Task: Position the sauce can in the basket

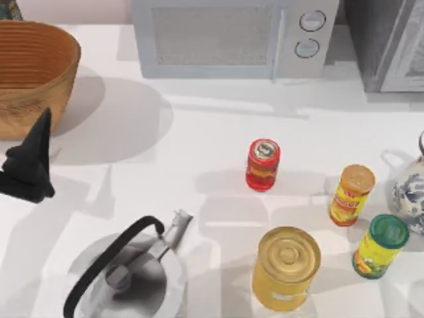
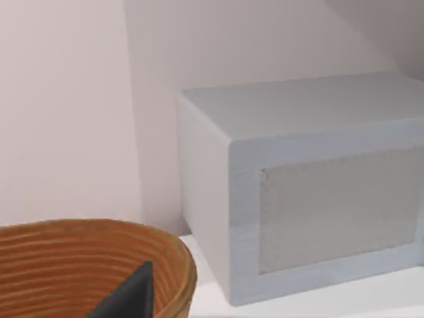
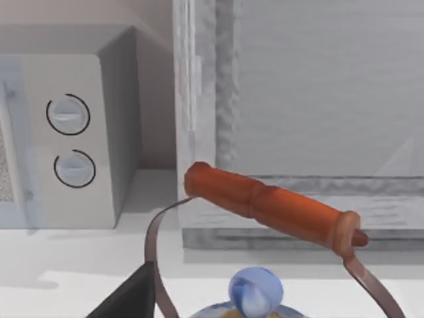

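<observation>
The sauce can (image 1: 263,164), small and red with a silvery printed top, stands upright on the white table right of centre, with no gripper near it. The basket (image 1: 33,73), orange-brown woven wicker with tall sides, sits at the back left corner; its rim (image 2: 99,232) also appears in the left wrist view. My left gripper (image 1: 28,165) hovers at the table's left edge, just in front of the basket and far from the can. A black part of my right gripper (image 3: 132,298) shows in the right wrist view, above a teapot.
A white microwave (image 1: 232,36) stands at the back. A steel kettle (image 1: 126,278) sits front left. A big gold can (image 1: 286,265), an orange-lidded can (image 1: 352,194), a green-lidded can (image 1: 381,245) and a blue-white teapot (image 1: 411,189) crowd the right.
</observation>
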You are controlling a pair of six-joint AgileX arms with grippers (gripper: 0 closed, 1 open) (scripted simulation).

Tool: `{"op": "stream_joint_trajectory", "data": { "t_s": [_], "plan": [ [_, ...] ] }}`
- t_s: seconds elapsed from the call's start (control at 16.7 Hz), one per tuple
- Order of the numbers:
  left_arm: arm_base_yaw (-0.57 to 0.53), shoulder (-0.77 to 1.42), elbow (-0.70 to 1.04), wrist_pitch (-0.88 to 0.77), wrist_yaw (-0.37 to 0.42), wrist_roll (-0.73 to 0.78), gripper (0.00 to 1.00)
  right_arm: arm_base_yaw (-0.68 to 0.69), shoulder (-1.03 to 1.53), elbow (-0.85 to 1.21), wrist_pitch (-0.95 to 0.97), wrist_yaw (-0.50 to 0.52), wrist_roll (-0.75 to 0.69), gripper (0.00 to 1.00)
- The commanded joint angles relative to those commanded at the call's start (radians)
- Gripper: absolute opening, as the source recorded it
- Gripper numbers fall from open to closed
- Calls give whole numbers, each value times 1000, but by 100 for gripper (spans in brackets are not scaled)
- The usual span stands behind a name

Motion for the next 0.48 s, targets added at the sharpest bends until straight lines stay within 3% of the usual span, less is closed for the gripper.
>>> {"op": "stream_joint_trajectory", "data": {
  "t_s": [0.48],
  "plan": [
    [-72,813,382,573,333,85,100,0,0,0,0,0,0,100]
  ]
}}
